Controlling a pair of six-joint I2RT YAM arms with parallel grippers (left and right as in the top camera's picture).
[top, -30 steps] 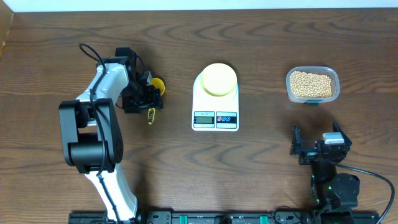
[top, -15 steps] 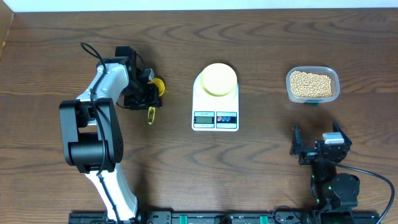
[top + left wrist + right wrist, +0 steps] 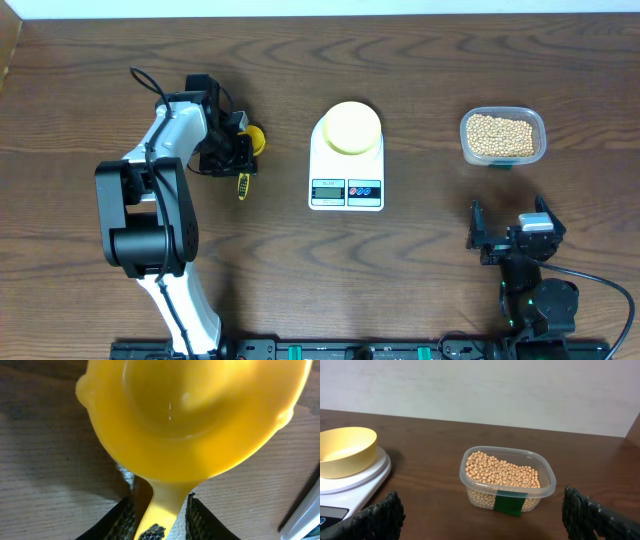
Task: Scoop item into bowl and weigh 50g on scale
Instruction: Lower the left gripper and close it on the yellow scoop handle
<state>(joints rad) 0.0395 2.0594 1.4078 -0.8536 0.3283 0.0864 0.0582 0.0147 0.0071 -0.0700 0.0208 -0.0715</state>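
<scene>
The yellow scoop lies on the table left of the scale, and in the left wrist view its cup fills the frame. My left gripper straddles the scoop's handle, with a thin gap still showing on each side. The pale yellow bowl stands empty on the white scale. Tan beans fill a clear tub at the far right. My right gripper stands wide open near the front edge, facing the tub, with nothing between its fingers.
The clear plastic tub carries a green tape patch on its near wall. The left arm's white body stretches from the front edge toward the scoop. A pale wall rises behind the table's back edge.
My left gripper's jaws have narrowed around the scoop's handle. The scoop, bowl, scale, tub and right arm have not moved.
</scene>
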